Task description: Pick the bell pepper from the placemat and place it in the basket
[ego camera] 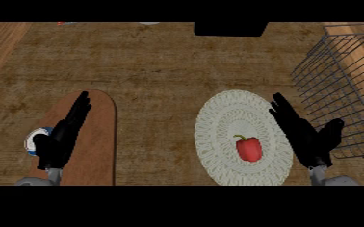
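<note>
A red bell pepper (249, 148) with a green stem lies on the round white woven placemat (226, 118), toward its lower right. My right hand (304, 133) stands just right of the pepper, over the placemat's edge, fingers straight and open, apart from the pepper. The dark wire basket (335, 84) stands at the right edge, beyond the right hand. My left hand (64, 133) rests open at the lower left, fingers pointing up, holding nothing.
A brown oval cutting board (99, 139) lies under the left hand. A small blue and white round object (33, 140) peeks out left of that hand. A black block (231, 28) sits at the counter's far edge. The counter top is wood.
</note>
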`<state>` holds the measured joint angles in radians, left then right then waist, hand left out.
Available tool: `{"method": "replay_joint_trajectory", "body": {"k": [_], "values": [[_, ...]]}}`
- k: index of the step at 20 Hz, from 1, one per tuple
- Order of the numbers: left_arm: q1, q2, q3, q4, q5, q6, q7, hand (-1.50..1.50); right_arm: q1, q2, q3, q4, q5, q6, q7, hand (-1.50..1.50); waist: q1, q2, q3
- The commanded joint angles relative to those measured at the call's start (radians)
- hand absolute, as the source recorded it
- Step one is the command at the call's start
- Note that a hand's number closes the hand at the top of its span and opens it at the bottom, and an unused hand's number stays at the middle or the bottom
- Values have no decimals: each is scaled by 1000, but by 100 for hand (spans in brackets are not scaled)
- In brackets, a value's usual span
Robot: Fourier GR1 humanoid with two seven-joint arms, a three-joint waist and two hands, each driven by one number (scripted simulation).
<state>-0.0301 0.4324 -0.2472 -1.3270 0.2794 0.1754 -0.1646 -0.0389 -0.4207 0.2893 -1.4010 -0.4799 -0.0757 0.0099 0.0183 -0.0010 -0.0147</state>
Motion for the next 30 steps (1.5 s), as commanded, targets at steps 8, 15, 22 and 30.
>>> {"method": "replay_joint_trajectory", "body": {"k": [8,15,22,30], "values": [[-114,27,35,7,33,-14,142,0,-441,-159,125,-264,210,435,-279,150,68,-15,16],[-158,53,98,23,83,-9,251,0,-269,-5,406,-393,704,162,-561,-150,-24,-6,17],[-164,69,120,16,70,-21,265,0,-283,-32,508,-617,892,191,10,-150,-36,-10,12],[-178,64,133,27,70,-8,276,0,-518,-196,317,-770,1041,413,438,-150,-56,-14,8]]}}
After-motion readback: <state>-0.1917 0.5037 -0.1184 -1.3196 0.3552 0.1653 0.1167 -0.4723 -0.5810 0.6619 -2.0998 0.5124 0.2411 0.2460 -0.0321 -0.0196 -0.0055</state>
